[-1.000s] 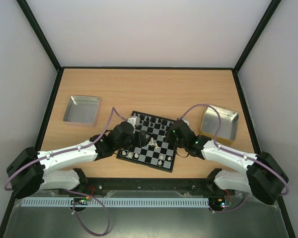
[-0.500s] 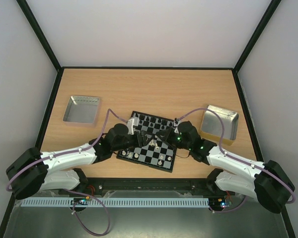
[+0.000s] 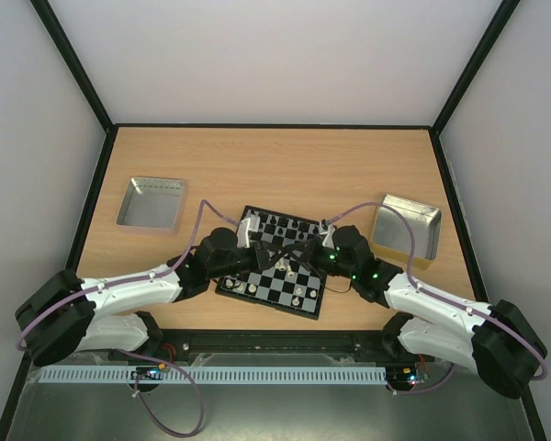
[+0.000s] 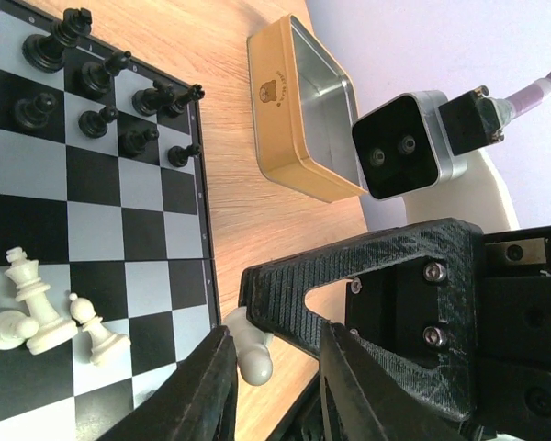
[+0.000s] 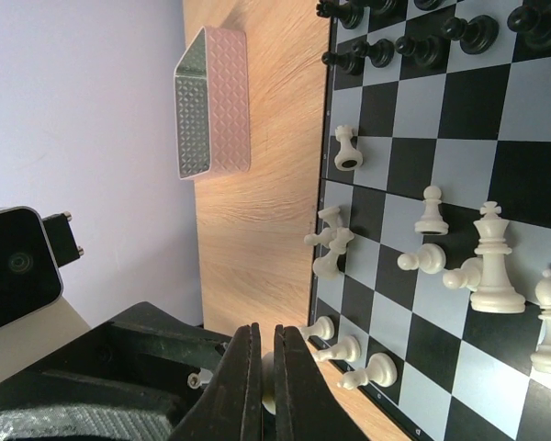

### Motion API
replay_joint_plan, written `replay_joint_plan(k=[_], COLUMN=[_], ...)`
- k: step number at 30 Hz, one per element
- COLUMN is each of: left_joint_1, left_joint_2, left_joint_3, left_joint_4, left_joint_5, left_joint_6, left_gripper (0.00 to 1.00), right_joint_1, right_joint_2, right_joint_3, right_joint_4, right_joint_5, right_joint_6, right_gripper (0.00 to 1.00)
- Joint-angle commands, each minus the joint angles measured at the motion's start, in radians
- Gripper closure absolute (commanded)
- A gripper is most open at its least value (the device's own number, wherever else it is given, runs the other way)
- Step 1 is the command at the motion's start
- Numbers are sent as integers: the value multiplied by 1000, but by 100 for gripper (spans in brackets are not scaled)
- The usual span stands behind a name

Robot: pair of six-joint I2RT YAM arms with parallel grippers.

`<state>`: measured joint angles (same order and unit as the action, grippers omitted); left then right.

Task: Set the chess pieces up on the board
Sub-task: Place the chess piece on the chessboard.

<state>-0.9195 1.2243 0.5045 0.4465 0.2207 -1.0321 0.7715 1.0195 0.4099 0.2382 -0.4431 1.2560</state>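
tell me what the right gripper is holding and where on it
A small cream-white chess piece, pinched at one end by the right gripper. Which end of the piece that is cannot be told.

Small black-and-grey checked chessboard lies flat ahead of my left fingers; black chessmen stand upright at its far end; cream-white chessmen cluster nearer, one toppled; another cream piece sits between my fingers.

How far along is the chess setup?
Done: black chess pieces in two rows at the far edge of the small black-and-grey checkered board. In hand: right gripper seemingly pinches a cream-white piece, left gripper open beside it. Left: toppled cream-white pieces mid-board need placing.
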Motion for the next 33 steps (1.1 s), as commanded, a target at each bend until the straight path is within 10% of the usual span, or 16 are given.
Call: replay_joint_plan(k=[1,11,19,26,33], left_joint_1=[7,6,2,4,15], left_joint_2=[5,23,37,44,74], left_joint_3=[1,38,204,326,318], left_joint_4=[34,-37,-534,-973,-1060], left_joint_5=[1,-15,-195,-359,-373], left_joint_6=[14,57,224,305,330], left_gripper=[76,96,98,95,95], right_joint_1=[-5,-5,-5,-5,-5], right_joint_2=[-17,-16,-72,-74,-55], right_joint_3=[-14,-8,80,111,97], right_joint_4=[31,19,-212,-311,-306], right_joint_5=[-14,-11,207,323,330], right_joint_6=[10,-1,-123,-173,-168], right_gripper=[98,98,55,52,52])
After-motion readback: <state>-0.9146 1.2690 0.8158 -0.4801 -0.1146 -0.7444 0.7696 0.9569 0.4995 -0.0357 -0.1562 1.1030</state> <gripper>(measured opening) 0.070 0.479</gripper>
